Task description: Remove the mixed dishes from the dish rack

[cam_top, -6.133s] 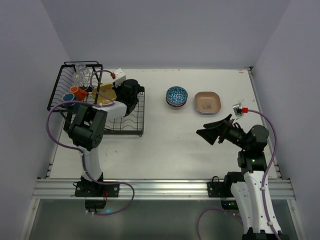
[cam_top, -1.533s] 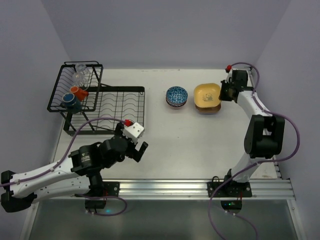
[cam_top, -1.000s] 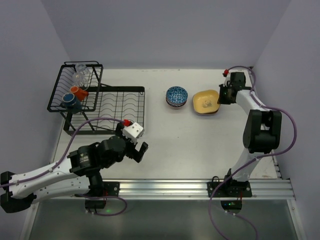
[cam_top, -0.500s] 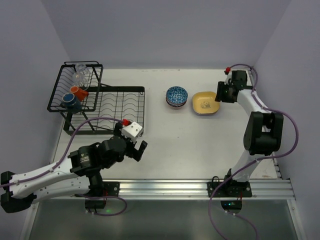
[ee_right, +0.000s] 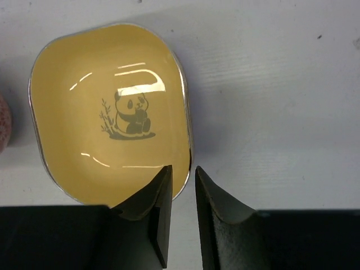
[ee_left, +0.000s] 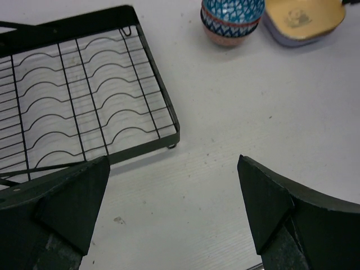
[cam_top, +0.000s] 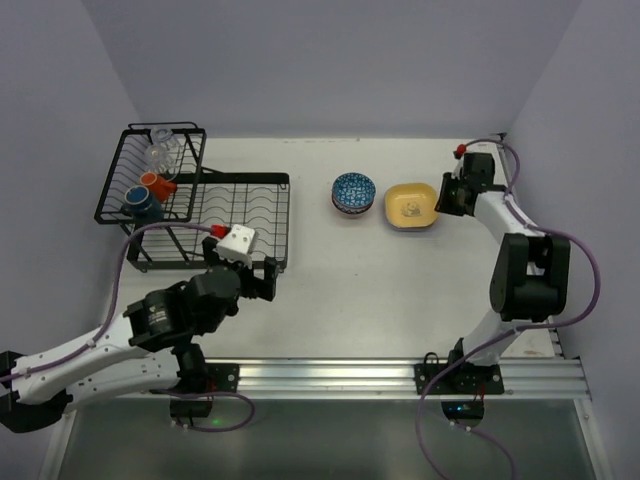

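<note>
The dish rack [cam_top: 240,215] stands at the left, and its flat slotted tray [ee_left: 84,95] is bare. Its raised basket [cam_top: 118,165] holds clear glasses [cam_top: 160,152], an orange mug [cam_top: 152,182] and a dark mug [cam_top: 140,203]. A blue-white bowl [cam_top: 353,190] sits stacked on a reddish one. Right of it the yellow panda plate [ee_right: 112,84] lies on a lavender plate [ee_left: 292,42]. My right gripper [ee_right: 181,169] hovers at that plate's corner, jaws slightly apart, pinching nothing. My left gripper [ee_left: 173,158] is wide open and holds nothing, over the table by the rack's front corner.
The white table [cam_top: 360,280] runs between the rack and the stacks. A metal rail [cam_top: 330,378] lines the near edge. Purple-grey walls enclose the back and sides. My right arm's links [cam_top: 525,270] rise along the right side.
The yellow plate has settled flat on the stack. My right gripper opened, drew back a little to the plate's corner, then narrowed. My left arm swung up toward the rack's front corner.
</note>
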You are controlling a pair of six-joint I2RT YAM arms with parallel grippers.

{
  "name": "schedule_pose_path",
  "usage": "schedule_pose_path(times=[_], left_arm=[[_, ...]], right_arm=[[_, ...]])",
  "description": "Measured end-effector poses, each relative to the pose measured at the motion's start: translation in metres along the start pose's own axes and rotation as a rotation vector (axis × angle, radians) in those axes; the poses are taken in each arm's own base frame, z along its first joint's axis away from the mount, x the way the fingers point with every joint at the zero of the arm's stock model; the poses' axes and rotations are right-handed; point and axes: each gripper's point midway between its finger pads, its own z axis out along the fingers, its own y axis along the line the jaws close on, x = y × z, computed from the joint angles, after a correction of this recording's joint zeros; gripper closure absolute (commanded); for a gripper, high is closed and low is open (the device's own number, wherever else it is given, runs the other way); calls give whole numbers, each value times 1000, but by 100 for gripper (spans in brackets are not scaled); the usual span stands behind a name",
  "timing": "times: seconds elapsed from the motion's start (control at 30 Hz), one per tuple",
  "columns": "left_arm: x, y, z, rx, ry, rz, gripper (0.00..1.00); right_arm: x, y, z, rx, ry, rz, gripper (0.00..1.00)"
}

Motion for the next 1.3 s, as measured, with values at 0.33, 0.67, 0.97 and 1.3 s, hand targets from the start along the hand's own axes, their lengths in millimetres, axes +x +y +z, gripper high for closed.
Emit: schedule_pose_path(times=[0.33,0.67,0.97,1.3], left_arm=[[-134,-3,-49,100,-269,-263,0],[-251,79,17,-426,-231,-252,0],[-208,209,104,-626,28,-225,0],[-184,339,107,-622,46,-227,0]], right_arm=[[-64,38,-178,-126,-489,78,49],[-25,83,-248,-395,-580,105,1],[30,85,-263,-454,-537,110,1],[78,119,-262,-683,-397,75,1]])
